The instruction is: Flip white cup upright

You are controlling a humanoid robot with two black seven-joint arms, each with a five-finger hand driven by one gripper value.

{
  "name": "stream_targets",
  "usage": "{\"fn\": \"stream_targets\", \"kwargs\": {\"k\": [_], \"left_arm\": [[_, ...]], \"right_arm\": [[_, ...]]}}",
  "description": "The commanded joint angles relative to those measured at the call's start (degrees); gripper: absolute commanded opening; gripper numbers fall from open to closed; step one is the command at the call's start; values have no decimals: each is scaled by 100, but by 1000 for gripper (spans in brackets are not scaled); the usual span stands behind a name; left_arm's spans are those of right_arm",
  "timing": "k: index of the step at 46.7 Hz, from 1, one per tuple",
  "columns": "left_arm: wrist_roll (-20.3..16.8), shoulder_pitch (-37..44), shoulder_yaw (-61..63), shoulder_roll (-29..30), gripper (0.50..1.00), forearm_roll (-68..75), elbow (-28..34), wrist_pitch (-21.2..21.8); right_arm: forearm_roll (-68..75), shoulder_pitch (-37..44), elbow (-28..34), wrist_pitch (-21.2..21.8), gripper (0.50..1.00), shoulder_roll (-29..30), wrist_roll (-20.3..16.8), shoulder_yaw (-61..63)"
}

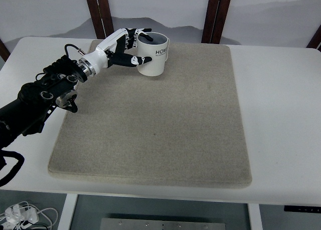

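The left robot hand [131, 48] reaches in from the left edge and clamps on the white cup [153, 54], fingers hooked over its rim and thumb pressed against the side wall. The cup is mouth up, its dark interior showing nothing inside, with the letters "HOM" readable on its side. It is held in the air above the far edge of a beige mat [155, 120] on the white bench [281, 115].
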Motion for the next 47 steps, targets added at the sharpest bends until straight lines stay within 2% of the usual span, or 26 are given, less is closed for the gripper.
{"fn": "stream_targets", "kwargs": {"k": [1,15,21,23,28,30,47], "left_arm": [[1,72,5,-18,713,0,1,151],[1,221,-22,-18,870,-17,1,204],[1,248,-48,-9,902,-35,18,204],[1,274,-66,-18,940,-52,18,213],[1,283,-83,-18,960,-70,9,204],[1,283,-92,-9,992,-79,-26,204],[1,248,-259,9,996,-79,-122,196]], "right_arm": [[0,0,0,0,952,0,-1,0],[0,0,0,0,952,0,-1,0],[0,0,-9,0,952,0,-1,0],[0,0,0,0,952,0,-1,0],[0,0,-9,0,952,0,-1,0],[0,0,0,0,952,0,-1,0],[0,0,0,0,952,0,-1,0]]}}
